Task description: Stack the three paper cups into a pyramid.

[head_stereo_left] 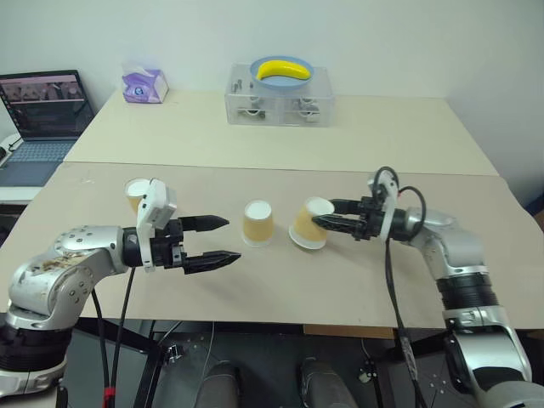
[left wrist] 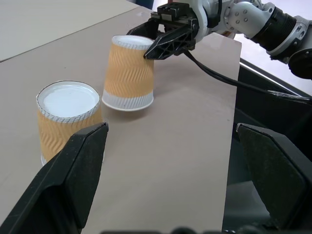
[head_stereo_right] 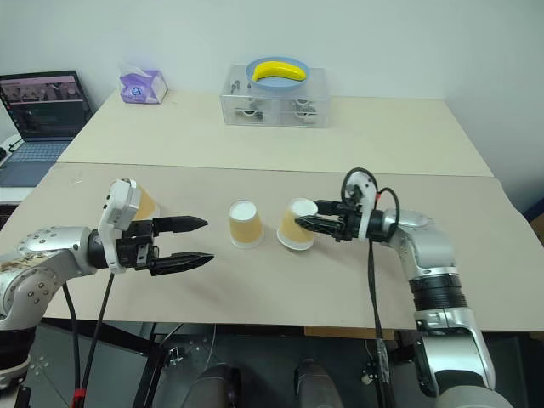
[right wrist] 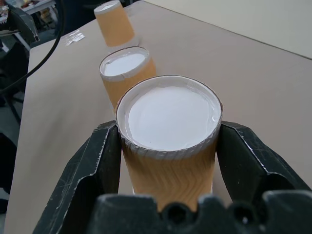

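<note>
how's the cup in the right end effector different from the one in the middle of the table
The held cup is clamped between the fingers of the right end effector; the middle cup stands free, untouched. The held cup leans over, its rim partly off the table; the middle cup sits flat and straight. Both are upside down, tan-orange with white rims, and look the same size.
</note>
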Controlling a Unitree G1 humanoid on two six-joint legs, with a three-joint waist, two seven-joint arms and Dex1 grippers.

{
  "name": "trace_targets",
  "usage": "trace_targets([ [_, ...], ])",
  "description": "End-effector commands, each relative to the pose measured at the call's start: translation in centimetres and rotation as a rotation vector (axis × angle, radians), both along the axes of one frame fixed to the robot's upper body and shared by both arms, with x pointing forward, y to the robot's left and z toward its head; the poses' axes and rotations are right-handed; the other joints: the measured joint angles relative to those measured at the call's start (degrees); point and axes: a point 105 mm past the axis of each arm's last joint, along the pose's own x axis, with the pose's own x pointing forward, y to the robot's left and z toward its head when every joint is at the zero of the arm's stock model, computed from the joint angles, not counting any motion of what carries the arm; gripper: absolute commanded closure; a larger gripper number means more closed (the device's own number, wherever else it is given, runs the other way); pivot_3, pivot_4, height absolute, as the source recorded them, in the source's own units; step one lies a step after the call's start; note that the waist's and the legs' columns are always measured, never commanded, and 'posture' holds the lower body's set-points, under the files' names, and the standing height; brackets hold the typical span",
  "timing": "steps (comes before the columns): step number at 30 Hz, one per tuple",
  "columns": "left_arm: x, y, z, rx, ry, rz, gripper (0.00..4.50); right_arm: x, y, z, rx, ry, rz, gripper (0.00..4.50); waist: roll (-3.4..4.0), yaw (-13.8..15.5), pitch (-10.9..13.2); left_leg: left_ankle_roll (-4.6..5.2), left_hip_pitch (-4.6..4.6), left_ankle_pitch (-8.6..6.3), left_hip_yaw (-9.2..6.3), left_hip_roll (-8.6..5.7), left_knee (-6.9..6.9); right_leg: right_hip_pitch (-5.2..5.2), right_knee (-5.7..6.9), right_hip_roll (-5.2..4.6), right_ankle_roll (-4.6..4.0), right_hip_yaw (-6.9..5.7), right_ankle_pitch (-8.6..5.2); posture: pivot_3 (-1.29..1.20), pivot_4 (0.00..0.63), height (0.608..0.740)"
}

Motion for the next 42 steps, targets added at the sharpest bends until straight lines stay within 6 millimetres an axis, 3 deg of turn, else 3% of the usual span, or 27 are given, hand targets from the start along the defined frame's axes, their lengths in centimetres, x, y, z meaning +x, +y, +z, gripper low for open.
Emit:
trace_targets([
  [1, -0.4, 0.1, 1.0, -0.007, -0.037, 0.000, 0.00, 0.4, 0.7, 1.3, 0.000, -0.067, 0.036, 1.84, 0.00, 0.11, 0.00, 0.00, 0.00, 0.00, 0.00, 0.00, 0.00, 0.00, -0.01, 0.00, 0.00, 0.00, 0.00, 0.00, 0.150, 0.694],
  [15, -0.7, 0.2, 1.1, -0.012, -0.039, 0.016, 0.00, 1.0, 1.9, 0.3, -0.019, -0.068, 0.065, 1.84, 0.01, 0.07, 0.01, 0.00, 0.00, 0.00, 0.00, 0.01, 0.00, -0.01, 0.02, 0.00, -0.01, -0.02, 0.00, 0.00, 0.150, 0.694],
  [28, -0.7, 0.3, 1.2, -0.017, -0.039, 0.029, 0.00, 1.7, 2.5, 0.4, -0.017, -0.083, 0.065, 1.84, 0.02, 0.02, 0.01, 0.00, 0.01, 0.00, 0.00, 0.01, 0.00, -0.02, 0.04, 0.00, -0.01, -0.02, 0.00, 0.00, 0.150, 0.694],
  [30, -0.7, 0.3, 1.2, -0.018, -0.041, 0.032, 0.00, 1.6, 2.4, 0.6, -0.001, -0.073, 0.072, 0.88, 0.02, 0.04, 0.01, 0.00, 0.01, 0.00, 0.00, 0.01, 0.00, -0.02, 0.04, 0.00, -0.01, -0.02, 0.00, 0.00, 0.150, 0.694],
  [33, -0.7, 0.3, 1.2, -0.018, -0.042, 0.034, 0.00, 1.8, 2.4, 0.4, -0.026, -0.072, 0.053, 0.08, 0.02, 0.06, 0.01, 0.00, 0.00, 0.00, 0.00, 0.01, 0.00, -0.02, 0.03, 0.00, -0.01, -0.02, 0.00, 0.00, 0.150, 0.694],
  [39, -0.6, 0.3, 1.2, -0.020, -0.043, 0.035, 0.00, 1.6, 1.9, 0.7, -0.018, -0.068, 0.059, 0.08, 0.02, 0.03, 0.02, 0.00, 0.00, 0.00, 0.00, 0.01, 0.00, -0.02, 0.04, 0.00, -0.02, -0.02, 0.00, 0.00, 0.150, 0.694],
  [42, -0.7, 0.3, 1.2, -0.023, -0.039, 0.027, 0.00, 1.5, 1.2, 1.7, 0.030, -0.055, 0.045, 0.08, 0.03, 0.07, 0.02, 0.00, 0.00, 0.00, 0.00, 0.01, 0.00, -0.02, 0.04, 0.00, -0.01, -0.02, 0.00, 0.00, 0.150, 0.694],
])
